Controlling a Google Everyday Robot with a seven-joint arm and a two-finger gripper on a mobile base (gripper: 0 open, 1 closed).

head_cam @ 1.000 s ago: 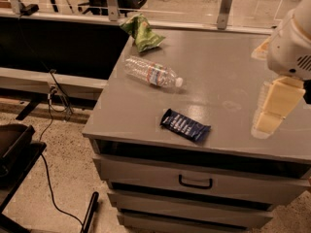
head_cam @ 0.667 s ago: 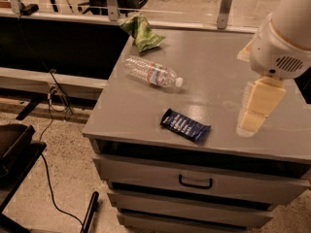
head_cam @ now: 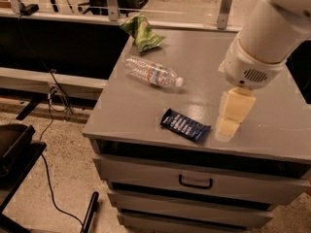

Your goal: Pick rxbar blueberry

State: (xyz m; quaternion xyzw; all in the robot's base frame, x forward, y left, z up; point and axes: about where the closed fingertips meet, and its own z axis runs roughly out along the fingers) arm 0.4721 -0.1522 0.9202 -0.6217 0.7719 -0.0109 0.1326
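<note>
We read the cabinet top (head_cam: 204, 57) as a clock face, with twelve at the far edge by the railing. The rxbar blueberry (head_cam: 185, 125) lies flat at about six o'clock, close to the front edge and turned so its long side runs from ten toward four. Lying flat with bare surface all round it, it looks to us laid out for a grasp from above.

The gripper (head_cam: 228, 126) hangs from the white arm at the bar's three o'clock, just beside its right end and low over the surface. It is not on the bar, and we see nothing carried in it. It is fully open. We judge it is placed there as an approach and needs to shift toward nine o'clock to centre over the wrapper.

The water bottle (head_cam: 151, 72) lies on its side at about ten o'clock, cap pointing toward the middle, well apart from the bar. The green snack bag (head_cam: 142, 32) sits crumpled at eleven, near the far left corner. Neither crowds the target.

The dark wrapper carries white lettering in rows, but we cannot read it. The bottle's label shows a coloured band, also illegible.
</note>
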